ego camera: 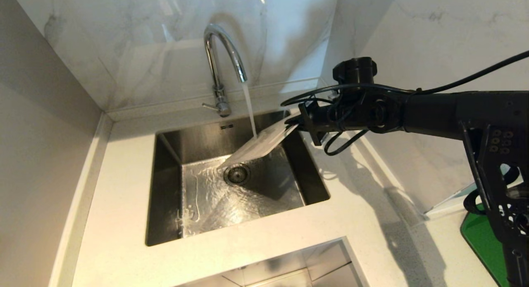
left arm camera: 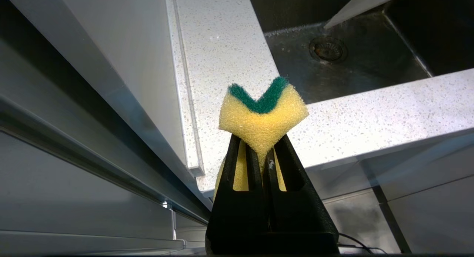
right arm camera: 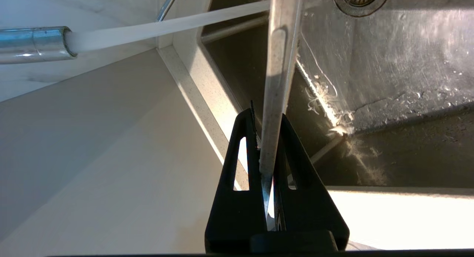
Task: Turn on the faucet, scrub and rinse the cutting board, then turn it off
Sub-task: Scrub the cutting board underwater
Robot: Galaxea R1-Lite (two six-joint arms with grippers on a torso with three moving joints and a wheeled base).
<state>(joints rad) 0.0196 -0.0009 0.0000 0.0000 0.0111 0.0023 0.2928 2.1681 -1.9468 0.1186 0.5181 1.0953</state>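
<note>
Right end effector point(ego camera: 294, 126) clamps cream-white plastic cutting board point(ego camera: 258, 146) | board slants lower-left from it under tall chrome faucet point(ego camera: 223, 55) stream | left end effector point(left arm camera: 261, 153) pinches yellow-green sponge point(left arm camera: 263, 114)

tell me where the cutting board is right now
In the head view the cutting board hangs tilted over the sink, right of centre, pinched at its upper edge by the right end effector, under the faucet stream and above the drain.

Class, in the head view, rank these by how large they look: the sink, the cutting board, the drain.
1. sink
2. cutting board, tilted under the water, so it shows foreshortened
3. drain
</note>
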